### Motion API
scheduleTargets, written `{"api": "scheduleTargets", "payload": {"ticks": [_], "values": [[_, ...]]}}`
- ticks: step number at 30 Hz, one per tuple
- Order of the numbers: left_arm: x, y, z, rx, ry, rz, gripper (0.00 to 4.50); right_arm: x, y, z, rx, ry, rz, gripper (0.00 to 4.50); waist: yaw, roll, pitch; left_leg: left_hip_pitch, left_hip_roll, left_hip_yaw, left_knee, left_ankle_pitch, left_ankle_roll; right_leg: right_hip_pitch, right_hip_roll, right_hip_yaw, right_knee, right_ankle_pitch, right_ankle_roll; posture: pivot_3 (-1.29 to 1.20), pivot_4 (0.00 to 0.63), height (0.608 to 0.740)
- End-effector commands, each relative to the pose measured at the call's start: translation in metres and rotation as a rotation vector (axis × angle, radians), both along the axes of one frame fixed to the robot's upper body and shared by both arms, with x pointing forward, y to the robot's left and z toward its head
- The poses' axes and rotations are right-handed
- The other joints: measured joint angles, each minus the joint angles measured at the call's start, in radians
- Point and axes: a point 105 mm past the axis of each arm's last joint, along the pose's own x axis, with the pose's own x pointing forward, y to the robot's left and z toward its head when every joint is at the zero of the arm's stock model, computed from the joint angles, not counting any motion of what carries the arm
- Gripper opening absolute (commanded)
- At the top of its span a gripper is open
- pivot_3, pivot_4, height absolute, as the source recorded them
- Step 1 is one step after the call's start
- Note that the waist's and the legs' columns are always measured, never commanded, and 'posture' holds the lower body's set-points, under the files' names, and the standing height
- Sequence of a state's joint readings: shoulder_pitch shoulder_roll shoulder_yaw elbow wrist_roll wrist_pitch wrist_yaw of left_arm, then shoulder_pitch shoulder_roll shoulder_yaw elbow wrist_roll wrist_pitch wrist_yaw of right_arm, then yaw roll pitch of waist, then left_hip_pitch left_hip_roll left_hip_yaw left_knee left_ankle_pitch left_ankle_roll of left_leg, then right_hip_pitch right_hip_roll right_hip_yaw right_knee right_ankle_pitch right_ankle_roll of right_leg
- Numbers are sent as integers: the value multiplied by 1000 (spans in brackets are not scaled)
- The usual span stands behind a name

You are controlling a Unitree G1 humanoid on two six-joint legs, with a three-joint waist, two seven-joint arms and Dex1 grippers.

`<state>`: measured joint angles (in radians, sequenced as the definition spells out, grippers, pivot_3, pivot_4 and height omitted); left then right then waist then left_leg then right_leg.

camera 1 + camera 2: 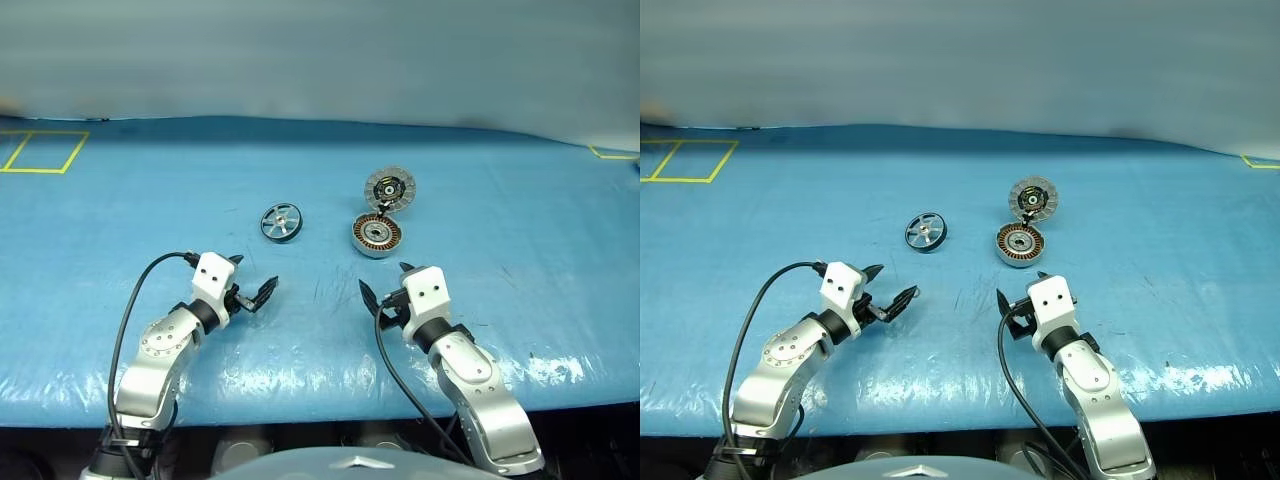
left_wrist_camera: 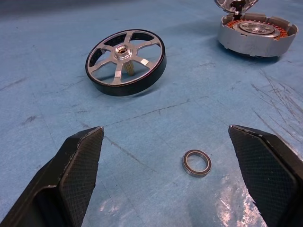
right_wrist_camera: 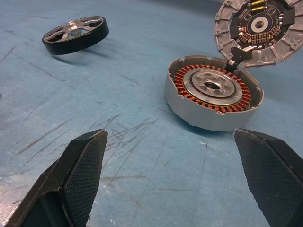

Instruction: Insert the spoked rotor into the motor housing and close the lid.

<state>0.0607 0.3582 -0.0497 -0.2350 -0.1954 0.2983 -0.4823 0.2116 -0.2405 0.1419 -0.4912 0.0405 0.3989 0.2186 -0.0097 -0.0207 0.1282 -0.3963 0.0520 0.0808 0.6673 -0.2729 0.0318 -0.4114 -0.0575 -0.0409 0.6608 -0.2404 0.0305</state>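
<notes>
A: Rotor (image 1: 281,222) lies untouched on the blue table (image 1: 520,300), left of the open housing (image 1: 377,236); lid (image 1: 390,188) tipped back.

B: Both grippers (image 1: 256,293) (image 1: 381,301) gape empty. Left should grab the rotor first.

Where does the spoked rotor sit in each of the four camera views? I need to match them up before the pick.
Left eye view: the spoked rotor lies left of centre, beyond the left gripper.
Right eye view: left of centre.
Left wrist view: upper middle, tilted, beyond the fingers.
Right wrist view: upper left corner.
Shared landmark: the motor housing, its lid open behind it, lies to the rotor's right.
</notes>
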Motion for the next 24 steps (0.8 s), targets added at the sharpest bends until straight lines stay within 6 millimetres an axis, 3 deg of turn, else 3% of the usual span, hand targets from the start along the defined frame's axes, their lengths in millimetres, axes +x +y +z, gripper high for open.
{"api": "scheduleTargets", "payload": {"ticks": [1, 24], "values": [[1, 0, 7, 2, -34, -5, 4498, 1, 2, 14, 1, -62, 6, 4486, 0, 0, 0, 0, 0, 0, 0, 0, 0, 0, 0, 0, 0, 0, 0, 0, 150, 740], [-1, 1, 4, 3, -23, -7, 4498, 0, 3, 12, -8, -54, 15, 4486, 0, 0, 0, 0, 0, 0, 0, 0, 0, 0, 0, 0, 0, 0, 0, 0, 150, 740]]}}
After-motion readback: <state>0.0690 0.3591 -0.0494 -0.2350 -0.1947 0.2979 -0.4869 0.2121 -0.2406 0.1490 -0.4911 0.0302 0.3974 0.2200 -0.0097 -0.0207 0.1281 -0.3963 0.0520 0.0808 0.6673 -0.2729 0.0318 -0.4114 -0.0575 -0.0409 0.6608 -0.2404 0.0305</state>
